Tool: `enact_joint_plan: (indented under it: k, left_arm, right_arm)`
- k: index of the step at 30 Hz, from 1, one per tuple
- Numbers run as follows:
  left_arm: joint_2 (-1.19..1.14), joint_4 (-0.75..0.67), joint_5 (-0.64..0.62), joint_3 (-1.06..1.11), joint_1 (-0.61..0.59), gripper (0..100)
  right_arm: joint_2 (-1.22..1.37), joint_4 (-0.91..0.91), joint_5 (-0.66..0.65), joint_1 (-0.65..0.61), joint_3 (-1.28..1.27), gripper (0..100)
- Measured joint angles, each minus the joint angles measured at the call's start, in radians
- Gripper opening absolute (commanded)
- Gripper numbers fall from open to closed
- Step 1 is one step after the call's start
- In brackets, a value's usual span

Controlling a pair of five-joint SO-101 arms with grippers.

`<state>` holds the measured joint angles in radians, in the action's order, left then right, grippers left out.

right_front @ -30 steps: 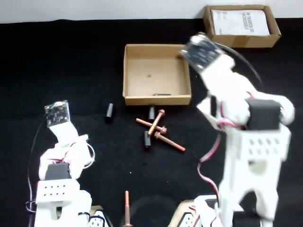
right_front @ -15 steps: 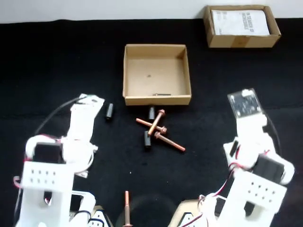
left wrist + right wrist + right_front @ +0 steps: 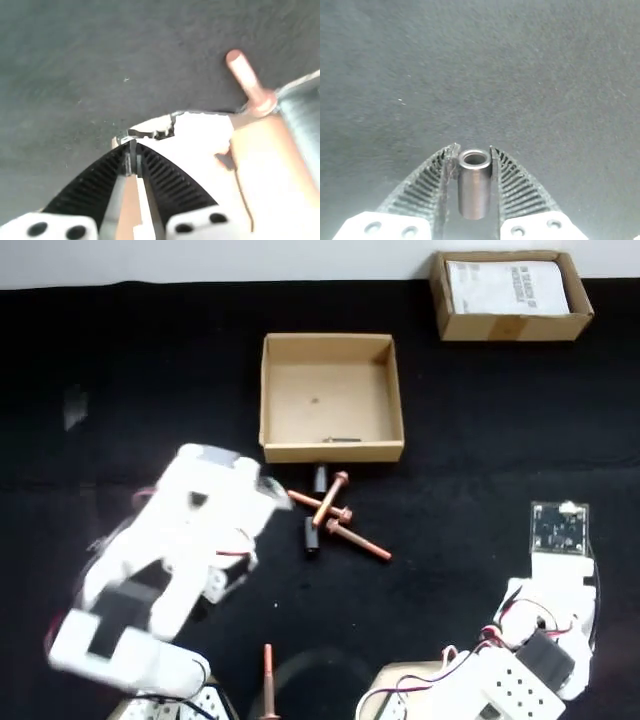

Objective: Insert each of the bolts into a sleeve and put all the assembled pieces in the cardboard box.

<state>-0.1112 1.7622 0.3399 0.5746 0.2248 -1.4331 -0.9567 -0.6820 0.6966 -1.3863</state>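
Pulled back from the box (image 3: 300, 451), right pincer (image 3: 472, 148) grips a sleeve (image 3: 474, 190) between its jaws.

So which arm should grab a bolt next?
Probably the left. The left gripper is shut and empty, with a bolt close by, while the right gripper holds a sleeve that awaits one.

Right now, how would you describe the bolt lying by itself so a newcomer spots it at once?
Start at the open cardboard box in the middle of the black table; three copper bolts cross each other just in front of it. Farther down the table, at its near edge, the lone bolt lies pointing at the box. Unlike those, it touches no other bolt.
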Motion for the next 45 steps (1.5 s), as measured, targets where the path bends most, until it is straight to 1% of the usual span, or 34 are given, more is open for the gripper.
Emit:
enact_joint_plan:
  k: [3,6,10,17,21,26,31,36,39,41,43,45]
  left_arm:
    - [-0.195,0.0,0.078,-0.069,0.094,1]
    - [-0.305,0.0,0.143,-0.106,0.193,1]
    - [-0.324,0.0,0.216,-0.109,0.333,1]
    - [-0.331,0.0,0.235,-0.109,0.56,1]
    - [-0.333,0.0,0.235,-0.193,0.626,1]
    - [-0.333,0.0,0.235,-0.419,0.623,1]
    - [-0.336,0.0,0.235,-0.606,0.549,1]
    - [-0.336,0.0,0.235,-0.612,0.44,1]
    - [-0.336,-0.005,0.232,-0.542,0.427,1]
    - [-0.336,-0.048,0.18,-0.505,0.431,1]
    - [-0.336,-0.123,0.052,-0.497,0.407,1]
    - [-0.336,-0.233,-0.092,-0.496,0.368,1]
  right_arm:
    - [-0.002,0.049,-0.009,0.02,-0.034,0.8]
    - [-0.002,0.094,-0.009,0.021,-0.074,0.8]
    - [-0.002,0.15,-0.009,0.021,-0.117,0.8]
    - [-0.002,0.21,-0.009,0.021,-0.137,0.8]
    - [-0.002,0.21,-0.009,0.021,-0.137,0.8]
    - [-0.002,0.21,0.012,0.021,-0.137,0.8]
    - [-0.002,0.21,0.017,0.021,-0.137,0.8]
    - [-0.002,0.235,0.017,0.021,-0.137,0.8]
    - [-0.002,0.241,0.017,0.021,-0.137,0.8]
    - [-0.002,0.241,0.017,0.008,-0.137,0.8]
    - [-0.002,0.241,0.017,-0.009,-0.137,0.8]
    - [-0.002,0.241,0.017,-0.034,-0.137,0.8]
